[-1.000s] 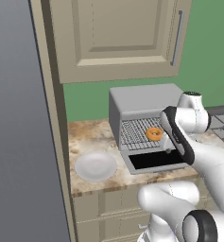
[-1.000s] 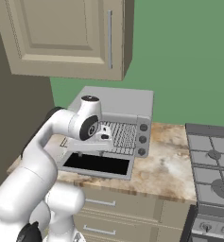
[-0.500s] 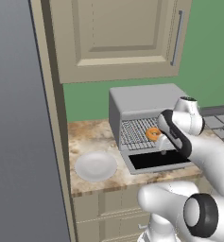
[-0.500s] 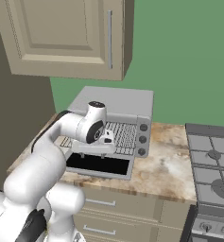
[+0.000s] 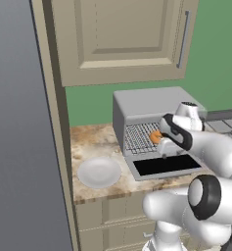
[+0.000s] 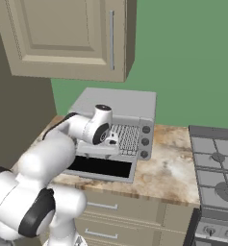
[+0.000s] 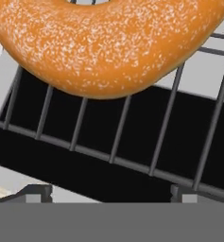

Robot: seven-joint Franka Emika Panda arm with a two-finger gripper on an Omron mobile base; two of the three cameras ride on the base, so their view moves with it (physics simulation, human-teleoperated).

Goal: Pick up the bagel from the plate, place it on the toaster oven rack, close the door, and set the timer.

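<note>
The orange-brown bagel [image 7: 108,42] lies on the silver toaster oven rack [image 7: 119,134], just beyond my gripper [image 7: 111,191]. The fingertips [image 7: 38,191] stand far apart at the rack's front bar, so the gripper is open and holds nothing. From the left base view the bagel [image 5: 155,137] peeks out beside my hand [image 5: 174,137] on the rack [image 5: 138,137] inside the oven. The door [image 5: 164,166] lies open and flat, its dark glass facing up, and shows again in the right base view as the door [image 6: 103,168]. The pale plate [image 5: 99,172] sits bare on the counter, left of the oven.
The grey toaster oven [image 6: 118,103] has its knobs [image 6: 145,141] on the right side of its front. A stove [image 6: 216,168] stands to the right. Beige wall cabinets [image 5: 122,39] hang overhead, and a tall dark panel [image 5: 19,122] bounds the counter's left end.
My hand has shifted slightly lower and closer to the bagel. The bagel stays on the rack, and the door and plate have not moved.
</note>
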